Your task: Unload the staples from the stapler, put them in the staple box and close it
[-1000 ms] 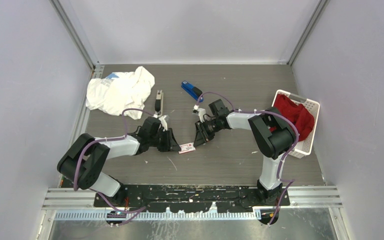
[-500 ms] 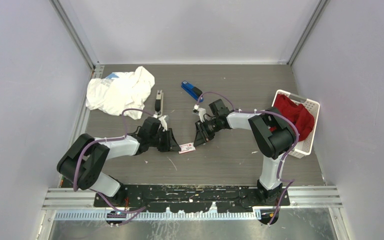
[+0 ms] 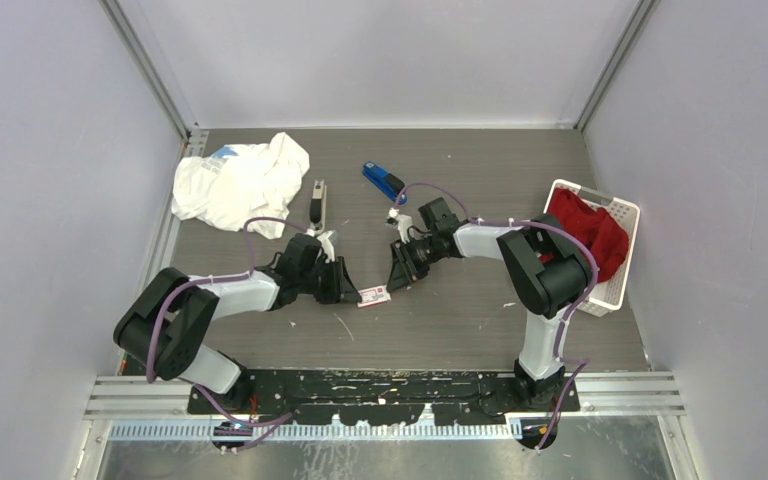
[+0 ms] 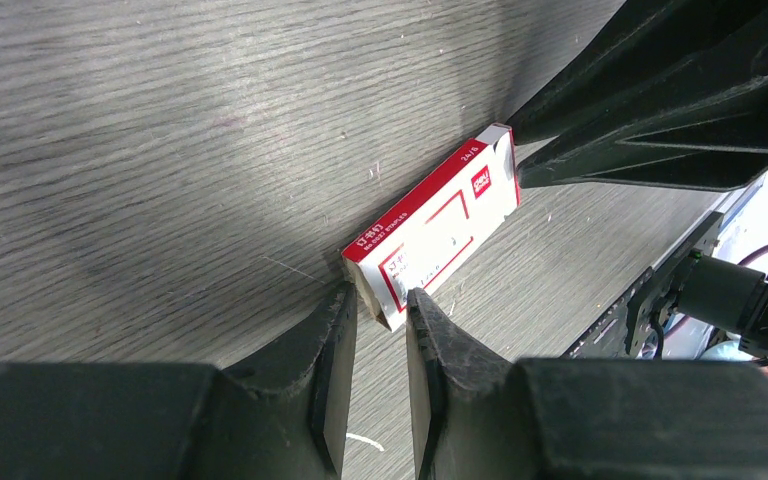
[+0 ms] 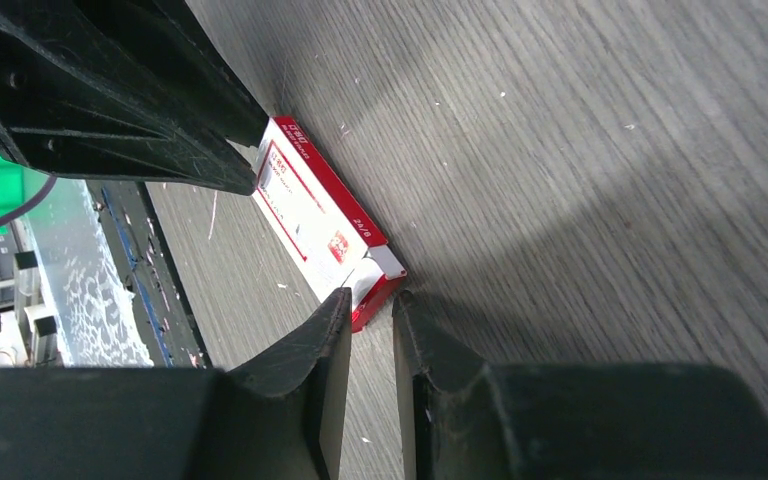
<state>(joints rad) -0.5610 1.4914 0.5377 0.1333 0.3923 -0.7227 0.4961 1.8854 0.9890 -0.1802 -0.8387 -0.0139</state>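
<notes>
Top external view: both arms meet over a small red-and-white staple box (image 3: 373, 294) lying flat near the middle of the table (image 3: 460, 325). The left gripper (image 4: 380, 300) is narrowed to a pinch on one short end of the box, and the right gripper (image 5: 370, 300) is at the opposite end, its fingers still apart. The blue stapler (image 3: 383, 181) lies toward the far edge, well apart from both, near a slim grey object (image 3: 318, 203) beside a white cloth (image 3: 240, 183). Staples themselves are too small to make out.
</notes>
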